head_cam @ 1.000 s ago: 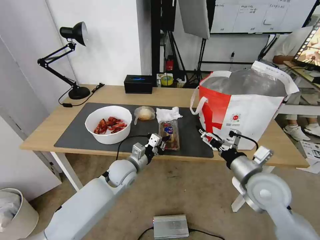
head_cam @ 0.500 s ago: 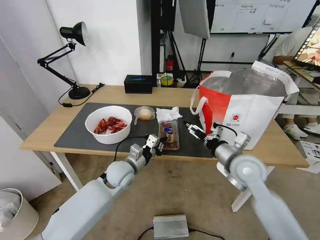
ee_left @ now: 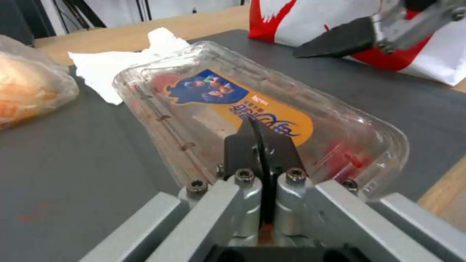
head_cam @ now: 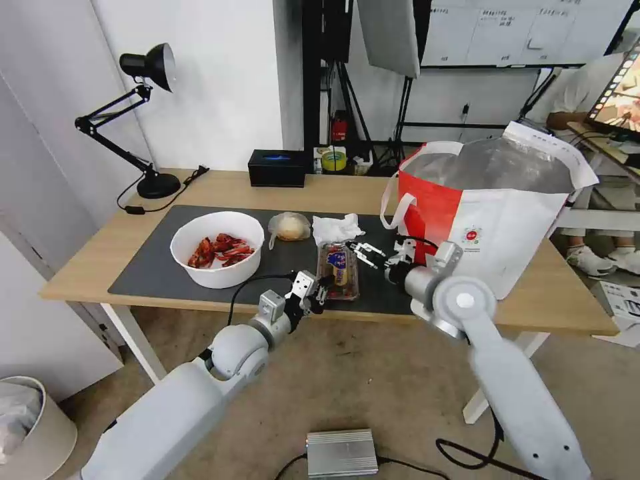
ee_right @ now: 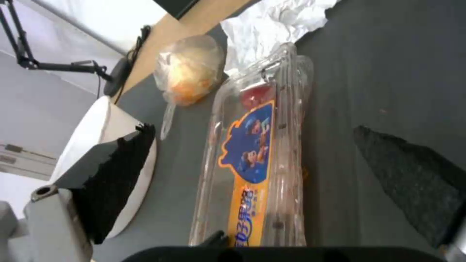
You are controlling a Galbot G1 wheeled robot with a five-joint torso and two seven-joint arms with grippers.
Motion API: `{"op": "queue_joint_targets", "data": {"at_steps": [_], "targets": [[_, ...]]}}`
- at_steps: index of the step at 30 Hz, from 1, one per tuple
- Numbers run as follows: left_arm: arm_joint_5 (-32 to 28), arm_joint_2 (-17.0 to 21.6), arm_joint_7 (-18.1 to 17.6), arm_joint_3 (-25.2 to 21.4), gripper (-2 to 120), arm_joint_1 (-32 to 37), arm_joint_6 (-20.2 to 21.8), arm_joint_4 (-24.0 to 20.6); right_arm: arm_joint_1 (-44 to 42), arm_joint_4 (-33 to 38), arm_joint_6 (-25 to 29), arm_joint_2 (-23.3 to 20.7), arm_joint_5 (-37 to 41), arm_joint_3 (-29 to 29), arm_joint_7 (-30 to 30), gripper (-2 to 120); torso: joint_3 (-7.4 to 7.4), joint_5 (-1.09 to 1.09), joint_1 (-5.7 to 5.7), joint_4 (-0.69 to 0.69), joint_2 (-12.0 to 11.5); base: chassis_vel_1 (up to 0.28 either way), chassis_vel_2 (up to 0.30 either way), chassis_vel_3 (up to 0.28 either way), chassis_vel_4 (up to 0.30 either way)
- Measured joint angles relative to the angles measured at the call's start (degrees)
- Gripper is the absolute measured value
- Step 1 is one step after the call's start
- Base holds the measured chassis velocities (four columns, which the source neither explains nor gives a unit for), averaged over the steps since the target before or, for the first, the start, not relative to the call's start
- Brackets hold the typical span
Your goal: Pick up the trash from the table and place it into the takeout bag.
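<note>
Not much different on the left side from a second ago: left gripper (head_cam: 321, 293) still parked at the near end of the clear hinged plastic box (head_cam: 339, 267), fingers pressed together with the tips over the lid's near edge in the left wrist view. Can't tell whether any of the rim is nipped between them. Big change further right: right gripper (head_cam: 363, 253) has swung left, from in front of the takeout bag (head_cam: 493, 233) a second ago to just beside the right edge of the box now. Fingers spread wide there, holding nothing, and in the right wrist view sitting either side of the box. Nothing on the table (head_cam: 100, 260) shifted otherwise. Headcount, left to right: one black desk lamp (head_cam: 143, 120) at the back left corner, off the dark grey mat (head_cam: 147, 267). Then on the mat, one white round bowl (head_cam: 217, 273) with a pile of red crayfish shells (head_cam: 223, 250) in it. Next along, one small clear bag with bun (head_cam: 290, 227). One black tissue box (head_cam: 277, 168) behind it on bare wood. One crumpled white tissue (head_cam: 337, 228) touching the far end of the box. One box, lying flat, blue and orange label up. One takeout bag standing upright and open at the right end, foil lining showing. All four bits of trash still on the mat, and two grippers in total.
</note>
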Motion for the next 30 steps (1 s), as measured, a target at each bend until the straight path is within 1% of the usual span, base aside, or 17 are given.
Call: {"op": "queue_joint_targets", "data": {"at_steps": [9,20,30], "targets": [[-0.05,0.13,0.01,0.02,0,-0.05,-0.08,-0.20,2.72,-3.65,-2.44,1.74,0.64,-1.24,1.63,100,0.00,0.00,0.00,0.00,0.00,0.000,0.000,0.000,0.000],[-0.06,0.07,0.00,-0.28,0,0.46,-0.21,-0.58,6.62,-8.16,-3.92,4.65,1.11,-2.36,2.39,100,0.00,0.00,0.00,0.00,0.00,0.000,0.000,0.000,0.000],[-0.06,-0.08,-0.01,-0.92,0,1.72,-0.31,-1.30,6.21,-8.65,-4.56,5.38,0.97,-2.85,3.39,100,0.00,0.00,0.00,0.00,0.01,0.000,0.000,0.000,0.000]]}}
